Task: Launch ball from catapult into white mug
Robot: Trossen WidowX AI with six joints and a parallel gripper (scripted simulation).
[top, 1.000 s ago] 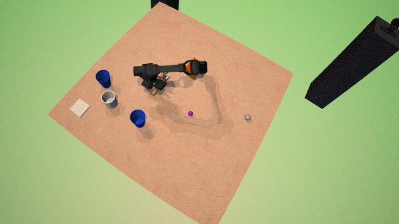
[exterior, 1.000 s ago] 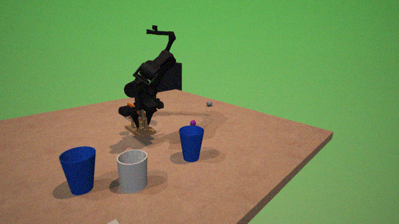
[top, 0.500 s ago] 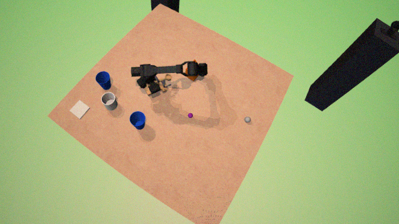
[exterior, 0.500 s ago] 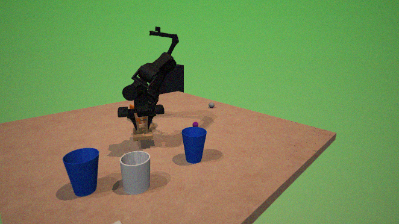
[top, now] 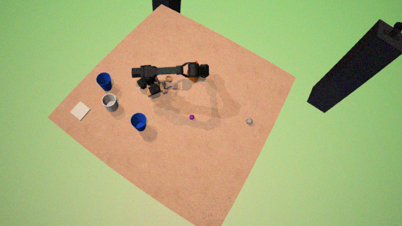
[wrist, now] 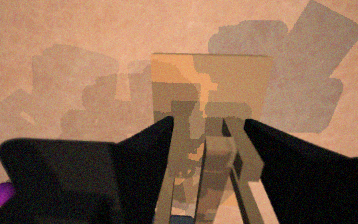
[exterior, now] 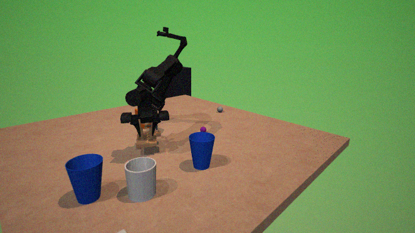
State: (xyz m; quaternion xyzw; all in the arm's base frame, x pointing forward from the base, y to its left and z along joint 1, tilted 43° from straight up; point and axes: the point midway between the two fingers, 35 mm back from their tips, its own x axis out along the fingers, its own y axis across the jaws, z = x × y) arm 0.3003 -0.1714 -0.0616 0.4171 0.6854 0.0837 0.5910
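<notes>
The wooden catapult (top: 169,79) (exterior: 147,144) (wrist: 235,75) is between my fingers, its base slightly above the table with a shadow under it. My gripper (exterior: 147,134) (wrist: 208,124) is shut on its upright posts. The catapult's cup end points away from the mugs in the top view. The white mug (top: 110,102) (exterior: 140,181) stands upright between two blue cups. A purple ball (top: 191,116) (exterior: 203,129) (wrist: 6,192) lies on the table, away from the catapult. A grey ball (top: 249,121) (exterior: 220,109) lies farther off, near the table edge.
One blue cup (top: 104,81) (exterior: 86,178) stands on one side of the white mug, another blue cup (top: 138,121) (exterior: 201,150) on the other. A white square (top: 80,110) (exterior: 121,232) lies near the table corner. Dark pillars stand beyond the table.
</notes>
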